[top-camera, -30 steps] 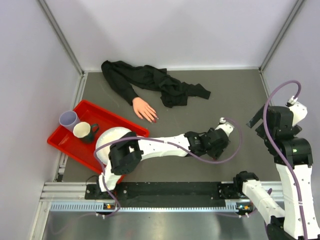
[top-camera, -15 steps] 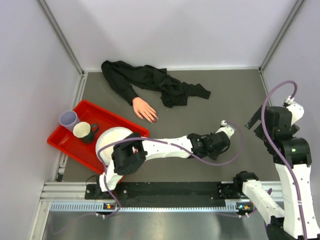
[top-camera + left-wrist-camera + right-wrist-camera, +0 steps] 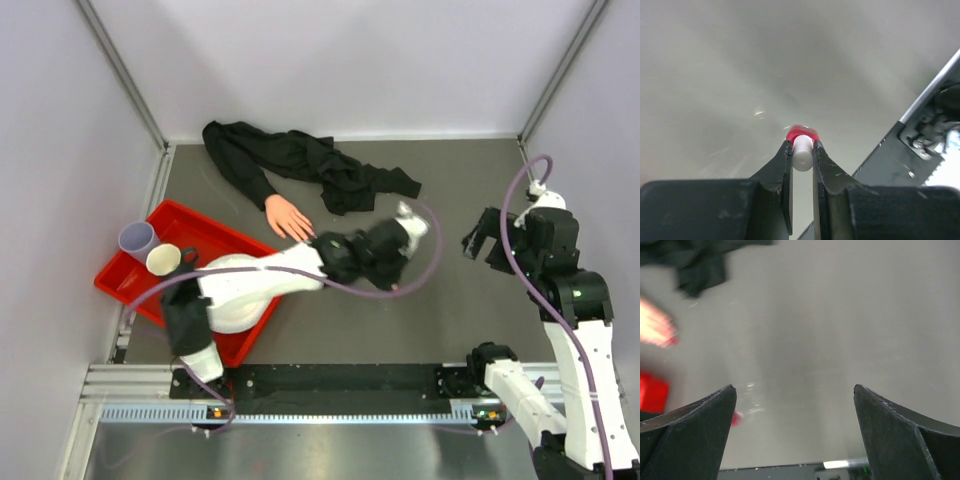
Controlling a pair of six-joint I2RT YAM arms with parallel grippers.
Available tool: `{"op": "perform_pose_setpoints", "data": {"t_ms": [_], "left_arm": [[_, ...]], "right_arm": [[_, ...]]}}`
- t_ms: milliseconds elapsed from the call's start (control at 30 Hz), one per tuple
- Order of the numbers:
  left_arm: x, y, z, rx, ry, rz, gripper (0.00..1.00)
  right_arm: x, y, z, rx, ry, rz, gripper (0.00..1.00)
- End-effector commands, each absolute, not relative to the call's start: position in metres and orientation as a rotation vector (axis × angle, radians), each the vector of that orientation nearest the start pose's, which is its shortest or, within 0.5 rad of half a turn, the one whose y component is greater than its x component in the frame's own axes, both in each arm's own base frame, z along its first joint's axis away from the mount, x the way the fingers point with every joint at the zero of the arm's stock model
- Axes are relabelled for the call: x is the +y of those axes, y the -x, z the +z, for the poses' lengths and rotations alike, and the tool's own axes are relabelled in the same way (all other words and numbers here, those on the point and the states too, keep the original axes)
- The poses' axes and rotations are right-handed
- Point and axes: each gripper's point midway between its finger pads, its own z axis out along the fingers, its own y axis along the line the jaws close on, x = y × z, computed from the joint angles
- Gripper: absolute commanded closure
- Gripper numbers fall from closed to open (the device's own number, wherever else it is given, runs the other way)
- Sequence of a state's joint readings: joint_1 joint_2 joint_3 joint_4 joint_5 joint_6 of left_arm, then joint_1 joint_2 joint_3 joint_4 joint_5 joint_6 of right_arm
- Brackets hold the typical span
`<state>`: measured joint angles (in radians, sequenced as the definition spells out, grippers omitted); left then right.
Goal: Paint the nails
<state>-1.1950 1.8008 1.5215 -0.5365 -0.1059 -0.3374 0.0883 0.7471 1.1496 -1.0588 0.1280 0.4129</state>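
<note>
Clamping my left gripper point(image 3: 802, 146) shut on the polish bottle point(image 3: 802, 134) by its white cap point(image 3: 802, 156), I have swung it toward the mannequin hand point(image 3: 290, 218), bringing paint nearer the nails point(image 3: 308, 238); my right gripper point(image 3: 794, 388) gapes empty.

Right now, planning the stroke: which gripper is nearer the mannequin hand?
Left. The left gripper, shut on the polish bottle, is close, right of the mannequin hand; the right gripper, open, is farther right.
</note>
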Motion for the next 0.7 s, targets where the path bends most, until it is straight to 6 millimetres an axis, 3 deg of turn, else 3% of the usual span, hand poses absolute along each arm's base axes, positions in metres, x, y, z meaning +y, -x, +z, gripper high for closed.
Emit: {"op": "perform_pose_setpoints", "data": {"t_ms": [0, 67, 133, 167, 200, 333, 467, 667], "left_arm": [[-0.376, -0.199, 0.238, 2.219, -0.846, -0.683, 1.00], [-0.355, -0.202, 0.261, 2.191, -0.836, -0.755, 1.00], [-0.346, -0.190, 0.269, 2.124, -0.954, -0.833, 1.00], [-0.335, -0.187, 0.283, 2.053, -1.003, -0.853, 1.00], [-0.333, -0.174, 0.285, 2.026, -1.069, -0.918, 1.00], [-0.325, -0.121, 0.310, 1.761, -1.362, -1.163, 1.00], [-0.309, -0.097, 0.348, 1.455, -1.436, -1.190, 1.00], [-0.305, -0.100, 0.361, 1.307, -1.498, -1.100, 1.00]], "right_arm": [[0.074, -0.229, 0.285, 2.066, -0.025, 0.480, 0.01], [0.101, -0.232, 0.283, 2.046, 0.111, 0.637, 0.01], [0.137, -0.230, 0.292, 2.007, 0.268, 0.892, 0.01], [0.151, -0.225, 0.292, 1.987, 0.331, 0.987, 0.01], [0.172, -0.216, 0.308, 1.888, 0.473, 1.093, 0.01], [0.213, -0.180, 0.323, 1.717, 0.791, 1.281, 0.01], [0.240, -0.143, 0.325, 1.616, 1.018, 1.452, 0.02], [0.260, -0.112, 0.323, 1.553, 1.209, 1.585, 0.10]]}}
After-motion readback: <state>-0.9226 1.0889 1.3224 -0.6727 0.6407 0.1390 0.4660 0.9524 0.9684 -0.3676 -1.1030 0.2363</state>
